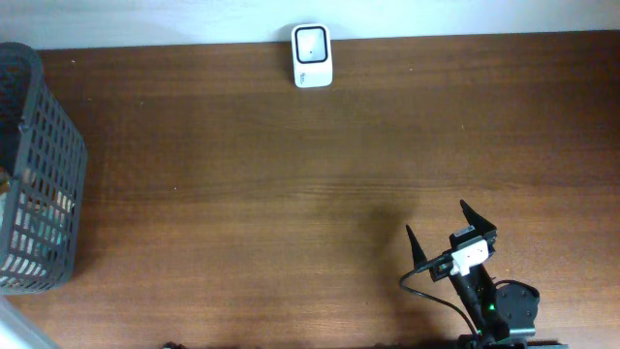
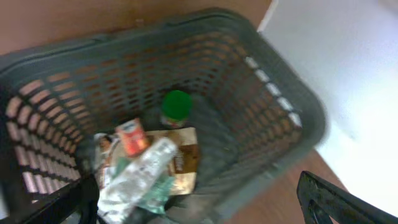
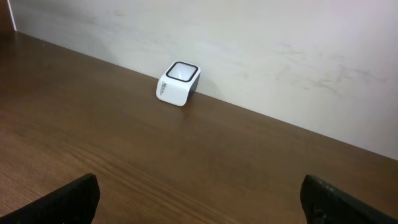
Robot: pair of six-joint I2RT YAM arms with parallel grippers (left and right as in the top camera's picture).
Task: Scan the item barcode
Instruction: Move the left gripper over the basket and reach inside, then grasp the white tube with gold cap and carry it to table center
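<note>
While left gripper [image 2: 199, 208] hovers, items [image 2: 146, 168] lie below

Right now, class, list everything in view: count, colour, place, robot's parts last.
table: one, brown wood, under everything
basket: one, dark grey, table's left edge
scanner: one, white, far edge by the wall
bottle: one, green cap, inside basket
orange packet: one, orange, inside basket
silver packet: one, silver, inside basket
brown packet: one, brown, inside basket
right pincer: one, black, open, table's near right
left pincer: one, black, open, above basket
</note>
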